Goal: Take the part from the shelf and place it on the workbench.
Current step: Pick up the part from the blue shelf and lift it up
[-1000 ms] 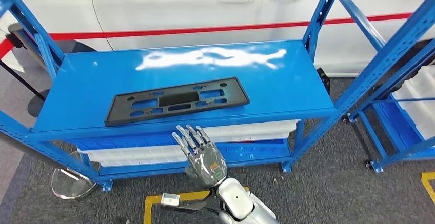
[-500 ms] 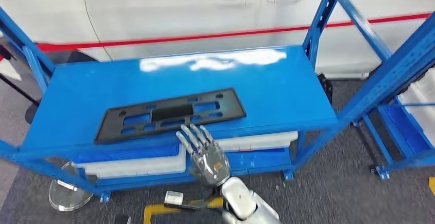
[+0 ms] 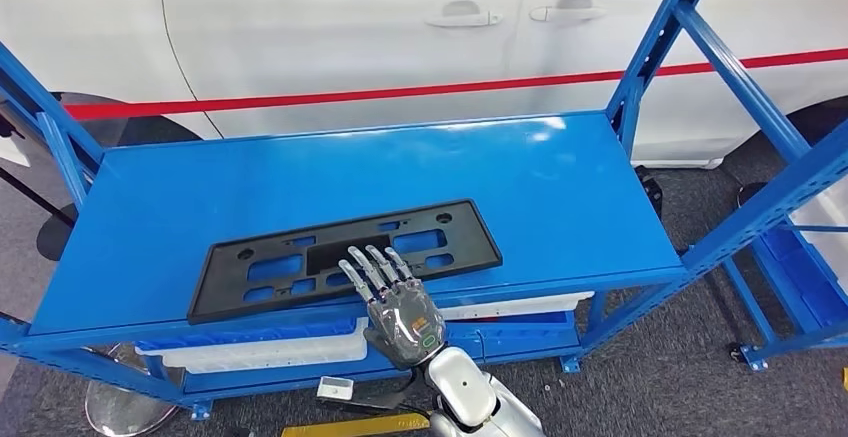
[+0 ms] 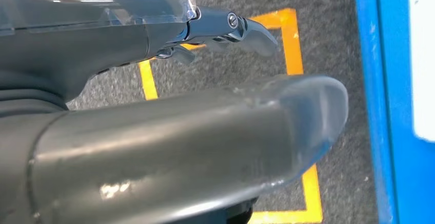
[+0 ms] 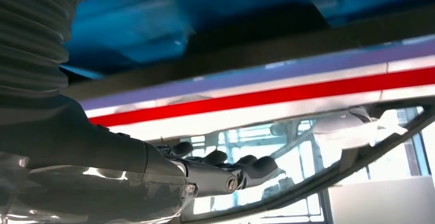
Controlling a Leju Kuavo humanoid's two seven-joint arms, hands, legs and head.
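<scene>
The part (image 3: 330, 255) is a flat black plastic plate with several cut-outs. It lies lengthwise near the front edge of the blue shelf top (image 3: 330, 167). My right hand (image 3: 395, 302) is raised in front of the shelf, fingers straight and apart, and it holds nothing. In the head view its fingertips (image 3: 370, 262) overlap the plate's near edge. The right wrist view shows the same dark fingers (image 5: 225, 175) stretched out towards the shelf and the car. My left hand (image 4: 225, 29) hangs over the grey floor with its fingers loose around nothing.
A white car (image 3: 400, 27) with a red tape in front of it stands right behind the shelf. White bins (image 3: 260, 347) fill the lower shelf. A second blue rack (image 3: 790, 247) stands at the right. Yellow floor tape (image 3: 350, 425) and a clear round object (image 3: 120, 407) lie below.
The whole picture has shifted, so the camera moved and the shelf sits closer. My right hand has hardly moved, but its fingertips now overlap the plate.
</scene>
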